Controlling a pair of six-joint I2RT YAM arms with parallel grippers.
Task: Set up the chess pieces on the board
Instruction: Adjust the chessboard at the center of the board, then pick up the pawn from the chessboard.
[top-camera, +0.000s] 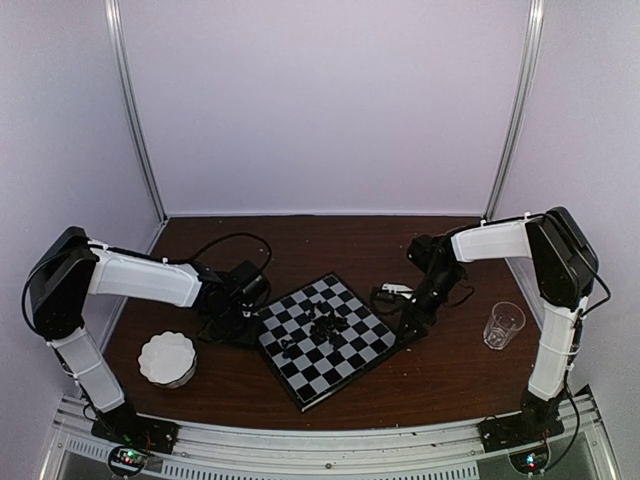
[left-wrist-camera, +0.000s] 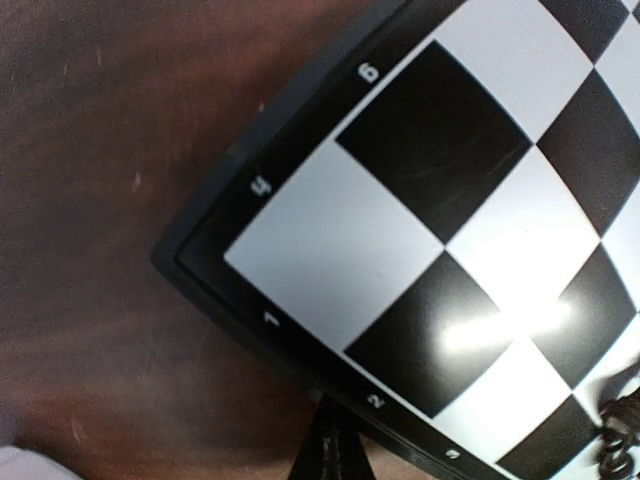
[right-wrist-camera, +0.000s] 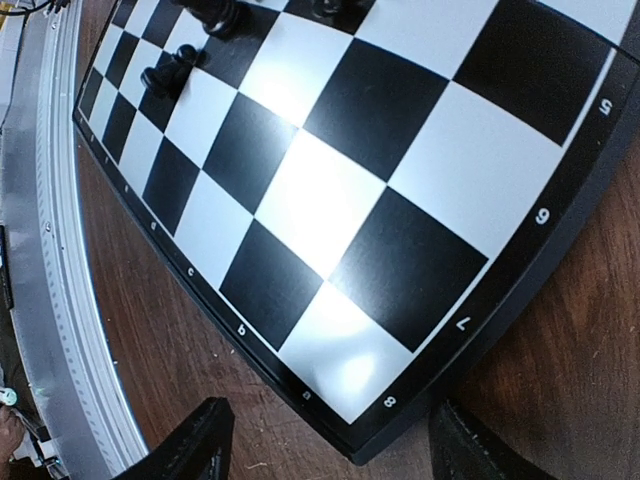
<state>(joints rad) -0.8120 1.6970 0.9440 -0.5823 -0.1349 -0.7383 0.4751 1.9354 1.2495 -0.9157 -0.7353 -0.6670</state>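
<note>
A dark wooden bench (top-camera: 450, 375) is carrying the board (top-camera: 300, 375), a black and pale checkered square with a thin dark rim that is lying flat and turned so its corners are pointing toward the arms. The chess pieces (top-camera: 322, 325), tiny black figures, are sitting in a loose cluster around the board's middle, with a few straying toward its left side; from overhead I cannot tell which are standing upright and which are lying over.

The left arm (top-camera: 150, 280) is reaching low to the board's left corner. Its wrist camera is looking down on that corner, and the left jaws are showing there as a single dark tip, closed together with nothing between them, just outside the rim.

The right arm (top-camera: 490, 240) is bending down to the board's right corner. In its wrist view the two dark fingers (right-wrist-camera: 190, 445) are standing wide apart, one on either side of that corner, with the right jaws gripping nothing; whether they are touching the rim I cannot tell. A couple of pieces are showing far across the board from them.

A round white scalloped dish (top-camera: 167, 359) is resting off the board's left side. A clear drinking glass (top-camera: 503, 324) is standing upright well to the board's right.
</note>
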